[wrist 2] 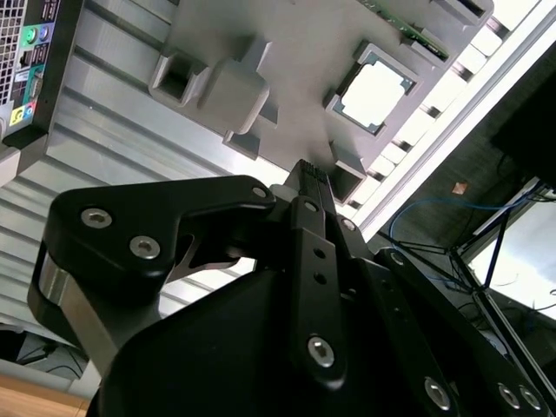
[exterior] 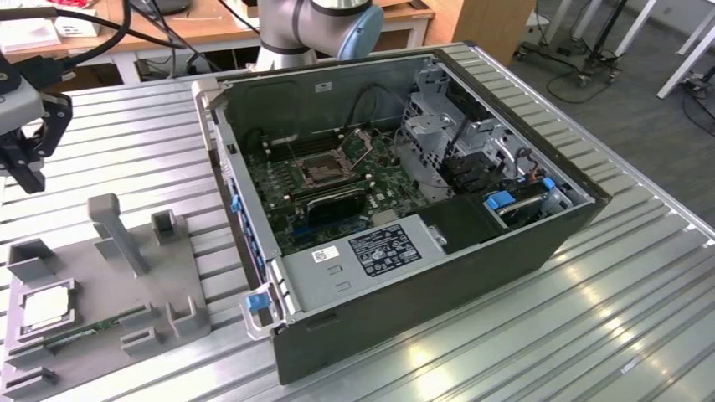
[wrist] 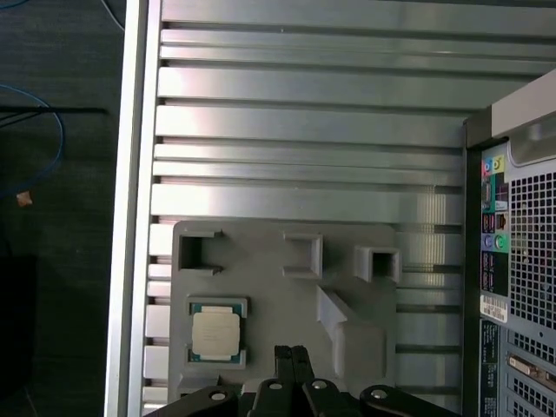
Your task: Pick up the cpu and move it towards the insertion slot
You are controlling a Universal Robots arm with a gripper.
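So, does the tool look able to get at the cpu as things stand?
Probably yes. The cpu lies uncovered in its recess on the grey fixture, with nothing over it. The tool hangs above the fixture beside it, clear of the upright post.

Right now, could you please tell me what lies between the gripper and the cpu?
In the first wrist view, just a bare stretch of grey fixture plate lies between the gripper and the cpu.

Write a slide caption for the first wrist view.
Shut gripper hovers over the gray fixture tray, the cpu resting untouched in its pocket, computer tower standing nearby on the slatted metal table.
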